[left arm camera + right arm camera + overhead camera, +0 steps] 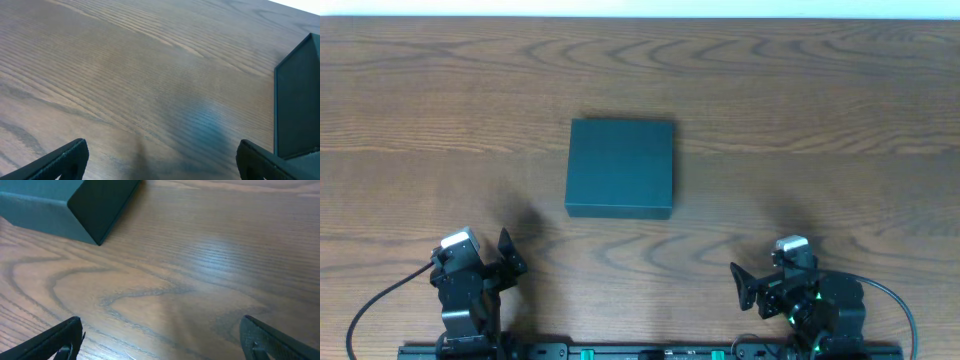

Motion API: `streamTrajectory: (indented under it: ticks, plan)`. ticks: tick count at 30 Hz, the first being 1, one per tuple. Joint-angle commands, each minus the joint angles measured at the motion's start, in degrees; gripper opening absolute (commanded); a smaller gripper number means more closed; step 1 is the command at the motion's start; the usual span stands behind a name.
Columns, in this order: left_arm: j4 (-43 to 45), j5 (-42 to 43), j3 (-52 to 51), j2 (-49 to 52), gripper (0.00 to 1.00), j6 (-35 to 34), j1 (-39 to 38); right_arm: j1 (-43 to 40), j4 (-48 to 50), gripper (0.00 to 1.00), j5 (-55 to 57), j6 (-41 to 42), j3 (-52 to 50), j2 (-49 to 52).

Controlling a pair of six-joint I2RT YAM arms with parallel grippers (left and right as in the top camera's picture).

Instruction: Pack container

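Left gripper (510, 255), right gripper (743, 285) wide open, empty

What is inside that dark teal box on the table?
The container is shut, and only its bare top shows. The inside is covered, so its contents cannot be seen.

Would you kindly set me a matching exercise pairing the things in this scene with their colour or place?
Things: 1 container; 2 table; 3 left arm; 4 right arm.
Descriptions: A brown wood grain; B container ahead to its left; C dark teal, closed; D container ahead to its right.
Pairs: 1-C, 2-A, 3-D, 4-B.
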Motion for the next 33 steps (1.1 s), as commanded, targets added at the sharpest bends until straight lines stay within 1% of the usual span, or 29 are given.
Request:
streamTrajectory:
  ticks: [1, 33]
  plan:
    - [0.1, -1.2, -0.7, -0.3, 0.95, 0.6, 0.4, -0.4, 0.0, 0.99, 0.0, 0.8, -0.3, -0.4]
    - [0.1, -1.2, -0.7, -0.3, 0.95, 0.6, 0.4, -0.4, 0.0, 0.99, 0.0, 0.8, -0.3, -0.4]
